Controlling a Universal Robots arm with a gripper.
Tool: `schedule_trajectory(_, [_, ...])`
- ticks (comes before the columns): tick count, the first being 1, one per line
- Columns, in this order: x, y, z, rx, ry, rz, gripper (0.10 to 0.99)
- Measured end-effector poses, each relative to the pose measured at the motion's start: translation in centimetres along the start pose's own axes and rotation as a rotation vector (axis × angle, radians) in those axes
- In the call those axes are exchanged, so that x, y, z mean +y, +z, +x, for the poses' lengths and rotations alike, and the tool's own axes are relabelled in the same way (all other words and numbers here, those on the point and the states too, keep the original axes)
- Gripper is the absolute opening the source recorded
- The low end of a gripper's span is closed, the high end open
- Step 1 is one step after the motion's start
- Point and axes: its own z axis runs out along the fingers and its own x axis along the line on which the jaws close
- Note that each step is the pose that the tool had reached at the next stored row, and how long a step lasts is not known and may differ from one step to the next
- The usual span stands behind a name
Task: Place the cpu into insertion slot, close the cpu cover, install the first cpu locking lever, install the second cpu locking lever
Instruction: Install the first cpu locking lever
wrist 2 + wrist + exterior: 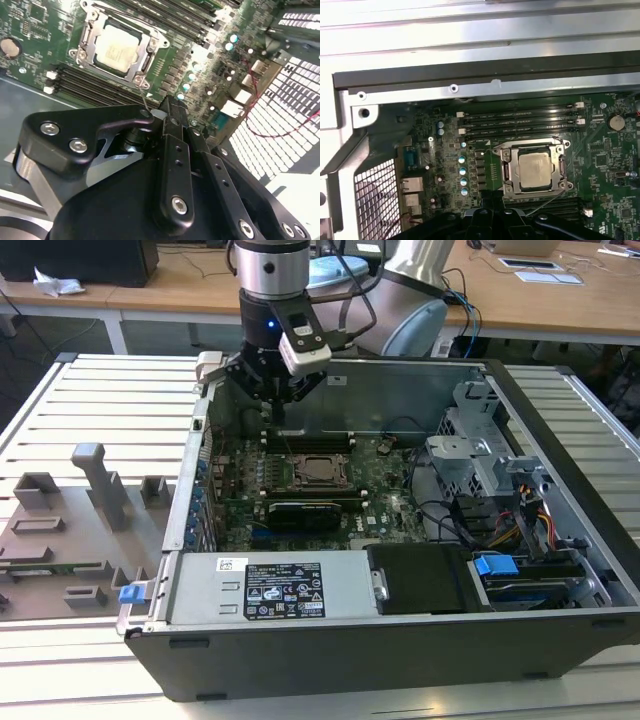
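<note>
The gripper [167,107] hangs above the green board [235,480] inside the open computer case [560,530]. Its fingers are pressed together and hold nothing. Near it, the cpu [117,50] sits in its slot, with the cpu cover [87,37] down around it.

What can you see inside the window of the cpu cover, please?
The cpu's silver-grey top shows through the cpu cover, which lies flat around it. The socket beneath the chip is covered.

The small square silver-grey metal cpu [536,170] lies flat in its motherboard socket, framed by the thin silvery windowed metal cpu cover [506,167] lowered around it.
</note>
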Motion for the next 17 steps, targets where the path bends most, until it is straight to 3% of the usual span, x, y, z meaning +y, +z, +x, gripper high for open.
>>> schedule_trajectory(17, [-0.29, -0.02, 3.57, 0.0, 0.0, 0.0, 0.106])
